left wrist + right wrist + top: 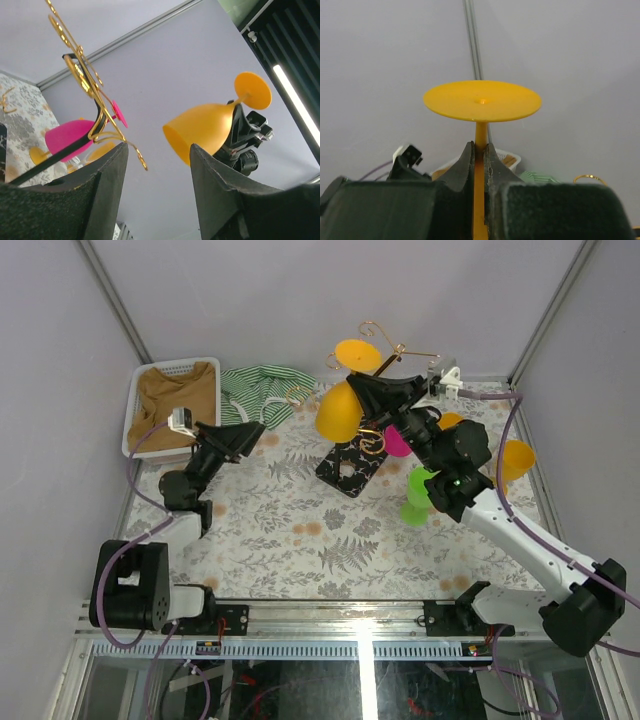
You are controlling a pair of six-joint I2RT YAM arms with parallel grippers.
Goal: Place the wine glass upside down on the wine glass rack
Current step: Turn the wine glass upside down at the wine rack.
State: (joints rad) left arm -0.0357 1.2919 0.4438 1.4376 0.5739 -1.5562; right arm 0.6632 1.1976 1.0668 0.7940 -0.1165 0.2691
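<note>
The orange wine glass hangs upside down in the air, foot uppermost, just beside the gold wine glass rack. The right tool pinches its stem. The left tool stands spread and empty above the bench.

White basket w/ brown cloth, green-striped cloth beside.

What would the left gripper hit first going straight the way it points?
Probably the rack's curled gold hook, with the orange glass just right of that line; depth is unclear.
</note>
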